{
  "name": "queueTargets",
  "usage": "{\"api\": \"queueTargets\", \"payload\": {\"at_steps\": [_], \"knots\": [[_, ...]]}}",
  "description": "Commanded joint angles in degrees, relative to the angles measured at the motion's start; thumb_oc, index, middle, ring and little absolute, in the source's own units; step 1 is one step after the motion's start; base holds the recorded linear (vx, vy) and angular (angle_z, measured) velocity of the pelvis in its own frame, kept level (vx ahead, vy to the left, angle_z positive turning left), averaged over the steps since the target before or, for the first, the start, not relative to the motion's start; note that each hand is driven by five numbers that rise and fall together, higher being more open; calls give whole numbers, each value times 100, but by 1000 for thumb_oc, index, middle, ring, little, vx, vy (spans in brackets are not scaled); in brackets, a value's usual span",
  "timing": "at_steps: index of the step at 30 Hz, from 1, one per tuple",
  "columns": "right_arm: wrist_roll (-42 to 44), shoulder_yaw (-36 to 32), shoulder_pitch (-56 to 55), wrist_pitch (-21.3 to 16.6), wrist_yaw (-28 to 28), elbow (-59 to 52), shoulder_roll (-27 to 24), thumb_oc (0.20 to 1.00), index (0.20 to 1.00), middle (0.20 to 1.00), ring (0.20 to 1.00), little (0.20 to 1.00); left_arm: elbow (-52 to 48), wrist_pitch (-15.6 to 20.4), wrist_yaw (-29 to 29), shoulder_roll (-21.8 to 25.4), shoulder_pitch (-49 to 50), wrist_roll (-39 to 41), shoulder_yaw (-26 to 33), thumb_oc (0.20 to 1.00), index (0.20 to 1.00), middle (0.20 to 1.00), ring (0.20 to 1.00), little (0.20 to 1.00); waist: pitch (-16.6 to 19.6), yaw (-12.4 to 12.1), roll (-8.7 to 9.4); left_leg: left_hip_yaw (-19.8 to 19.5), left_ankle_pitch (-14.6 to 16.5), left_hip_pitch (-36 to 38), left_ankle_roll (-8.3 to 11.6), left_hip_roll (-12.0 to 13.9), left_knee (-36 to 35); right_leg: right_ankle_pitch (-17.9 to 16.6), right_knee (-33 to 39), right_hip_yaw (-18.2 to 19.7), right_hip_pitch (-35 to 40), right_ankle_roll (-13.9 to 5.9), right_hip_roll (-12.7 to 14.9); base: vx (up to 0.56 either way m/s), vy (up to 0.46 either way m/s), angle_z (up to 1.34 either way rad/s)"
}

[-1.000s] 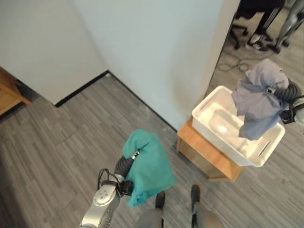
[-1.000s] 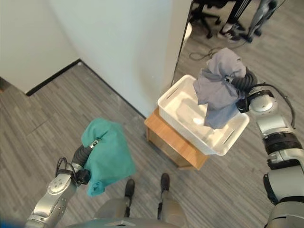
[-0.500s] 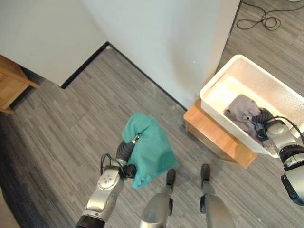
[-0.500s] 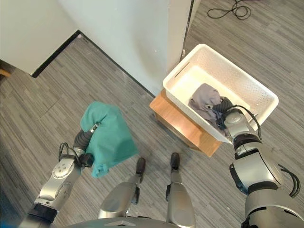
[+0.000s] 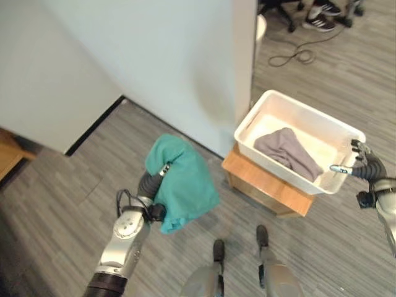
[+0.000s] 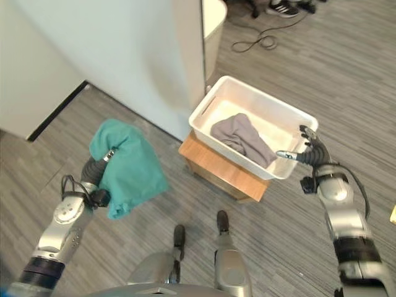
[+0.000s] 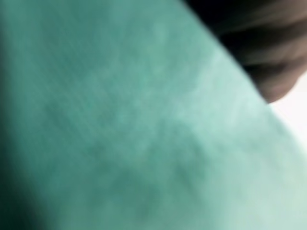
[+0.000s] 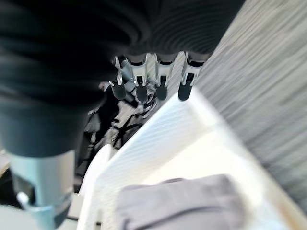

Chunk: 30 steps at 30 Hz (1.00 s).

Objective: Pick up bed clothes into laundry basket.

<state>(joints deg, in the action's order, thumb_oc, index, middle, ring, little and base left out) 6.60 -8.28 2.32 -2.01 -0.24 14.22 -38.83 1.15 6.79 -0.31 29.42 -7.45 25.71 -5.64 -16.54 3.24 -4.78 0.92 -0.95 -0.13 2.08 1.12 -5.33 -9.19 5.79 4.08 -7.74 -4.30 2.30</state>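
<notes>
A teal cloth (image 5: 180, 183) hangs bunched over the end of my left arm, above the floor and left of the basket; it covers the left hand and also shows close up as teal cloth (image 7: 120, 124) in the left wrist view. A white laundry basket (image 5: 337, 127) stands on a low wooden stand. A grey cloth (image 5: 286, 150) lies crumpled inside it, seen too as grey cloth (image 8: 182, 203) in the right wrist view. My right hand (image 6: 311, 150) hovers at the basket's right corner, open, with straight fingers (image 8: 160, 79) and nothing in it.
The wooden stand (image 5: 260, 182) under the basket sits against a white wall corner (image 5: 241, 68). A black cable (image 5: 291, 57) lies on the floor behind it. Chair legs and a person's shoes (image 5: 317, 22) are at the far top.
My right hand has let go of the grey cloth, which now lies in the basket, and has drawn back to the basket's right corner. The camera has shifted. The teal cloth stays on the left arm.
</notes>
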Motion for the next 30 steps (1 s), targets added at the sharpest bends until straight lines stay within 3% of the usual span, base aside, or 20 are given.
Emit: {"api": "queueTargets", "payload": {"at_steps": [1,3,4,6,8,9,12,14,18,19,21,24,28,29,30], "knots": [[66,-27,-467,-414,92,-645,130,1000,1000,1000,1000,1000,-38,458,-63,318,-1010,-383,-348,200,200,200,200,200,751,153,165,245,-47,101,148,-12,33,655,-79,-145,506,-215,95,20,-20,-6],[269,-157,-859,-495,218,-1162,458,1000,1000,1000,1000,1000,-19,471,-66,368,-1904,-572,-808,200,200,200,200,200,856,418,160,347,-27,183,147,-7,33,647,-83,-42,549,-225,63,26,-28,-23],[267,-192,-885,-480,223,-1194,476,1000,1000,1000,1000,1000,10,478,-62,363,-1946,-573,-842,200,200,200,200,200,848,395,165,347,-23,186,147,-6,33,649,-84,-42,552,-226,62,23,-16,-23],[544,-148,-1102,-577,276,-1501,734,1000,1000,1000,1000,1000,198,466,-48,232,-2682,-585,-1345,200,200,200,200,200,929,632,158,450,-4,244,148,16,33,637,-96,47,561,-244,42,28,-14,-11],[737,-130,-1184,-600,288,-1569,877,1000,1000,1000,1000,1000,440,478,-2,110,-2994,-487,-1579,200,200,200,200,200,939,686,162,502,7,272,149,22,33,635,-101,90,569,-254,39,20,0,-27],[957,45,-1274,-653,344,-1682,1037,1000,1000,1000,1000,1000,840,453,125,42,-3320,-483,-1750,200,200,200,200,200,972,835,133,575,11,301,152,32,33,617,-107,163,564,-268,27,19,7,-30],[1221,309,-1398,-651,469,-1888,1217,1000,1000,1000,1000,1000,1413,476,276,-38,-3811,-405,-1978,200,200,200,200,200,985,954,131,680,25,318,156,42,33,599,-108,264,530,-286,10,16,18,-29],[1615,794,-1538,-597,643,-2079,1354,1000,1000,1000,1000,1000,2579,372,489,-315,-4328,46,-2093,200,200,200,200,200,970,1171,115,811,17,280,177,62,33,554,-106,371,432,-315,-18,-8,28,-51],[1878,1179,-1493,-560,805,-2110,1287,1000,1000,1000,1000,1000,3670,316,653,-152,-5114,-384,-2278,200,200,200,200,200,862,1399,122,1003,1,154,206,93,33,465,-130,517,165,-363,-69,-53,37,-32],[2059,1496,-1408,-527,854,-2081,1310,1000,1000,1000,1000,1000,4638,243,763,-19,-5559,-486,-2238,200,200,200,200,200,762,1524,164,1158,-31,34,229,130,33,375,-150,613,-44,-389,-119,-136,47,-29],[1970,1756,-1374,-492,936,-2117,1239,1000,1000,1000,1000,1000,5318,196,788,182,-5915,-624,-2161,200,200,200,200,200,679,1621,230,1333,-44,-65,251,164,33,276,-132,744,-230,-444,-188,-86,39,-48],[1917,1862,-1426,-464,989,-2196,1195,1000,1000,1000,1000,1000,5756,194,809,437,-6163,-537,-1969,200,200,200,200,200,531,1705,363,1553,-40,-183,282,223,33,197,-131,884,-455,-504,-257,-29,12,-43],[1918,1864,-1421,-462,988,-2198,1199,1000,1000,1000,1000,1000,5760,196,807,443,-6170,-536,-1972,200,200,200,200,200,543,1697,373,1566,-68,-208,289,222,33,166,-124,897,-481,-498,-257,-24,-6,-21],[1814,1988,-1370,-515,893,-2245,1132,1000,1000,1000,1000,1000,6156,183,911,778,-6497,-878,-2020,200,200,200,200,200,181,1794,663,1655,-132,-483,303,283,33,74,-140,963,-830,-515,-333,-101,-46,-15],[1825,2006,-1357,-531,863,-2212,1126,1000,1000,1000,1000,1000,6199,180,906,785,-6509,-906,-2044,200,200,200,200,200,106,1799,720,1658,-154,-546,306,294,33,50,-143,967,-893,-525,-333,-89,-38,-21]]}}
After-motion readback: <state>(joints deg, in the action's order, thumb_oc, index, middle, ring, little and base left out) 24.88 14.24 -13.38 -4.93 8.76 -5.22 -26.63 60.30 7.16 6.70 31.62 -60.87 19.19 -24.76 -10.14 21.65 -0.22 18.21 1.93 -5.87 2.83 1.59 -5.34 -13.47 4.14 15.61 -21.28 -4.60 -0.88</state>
